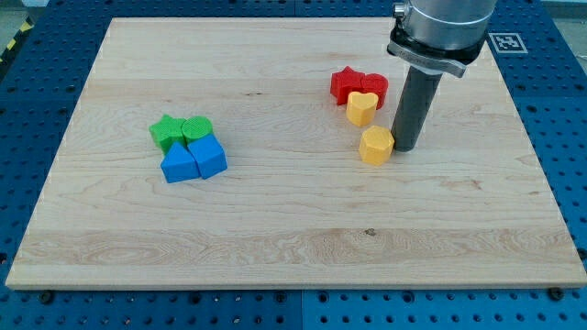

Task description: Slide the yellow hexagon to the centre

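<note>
From my remote station I see a pale rectangular wooden board [275, 229] resting on a blue perforated metal table [37, 101] that frames it on every side, with a black-and-white square marker tag [507, 42] near the board's corner at the view's top right, evenly lit.

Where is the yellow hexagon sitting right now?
The yellow hexagon sits right of the board's centre, apart from and below the yellow heart and two red blocks, with my tip against its right side.
</note>
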{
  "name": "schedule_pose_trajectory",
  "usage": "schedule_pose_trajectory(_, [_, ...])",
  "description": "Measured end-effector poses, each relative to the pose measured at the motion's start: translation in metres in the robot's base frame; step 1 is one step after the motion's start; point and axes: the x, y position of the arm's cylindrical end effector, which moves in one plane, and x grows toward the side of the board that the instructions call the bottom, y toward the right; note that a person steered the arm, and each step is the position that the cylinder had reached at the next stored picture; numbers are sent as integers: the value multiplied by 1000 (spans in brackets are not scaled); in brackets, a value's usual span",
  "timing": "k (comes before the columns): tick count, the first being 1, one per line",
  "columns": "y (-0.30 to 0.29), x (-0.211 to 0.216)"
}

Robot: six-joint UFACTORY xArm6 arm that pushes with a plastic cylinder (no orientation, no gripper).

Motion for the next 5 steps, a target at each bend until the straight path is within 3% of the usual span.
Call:
schedule_pose_trajectory(2, [13, 30])
schedule_pose_trajectory(4, [-43, 20])
schedule_pose_trajectory(5, [-43, 20])
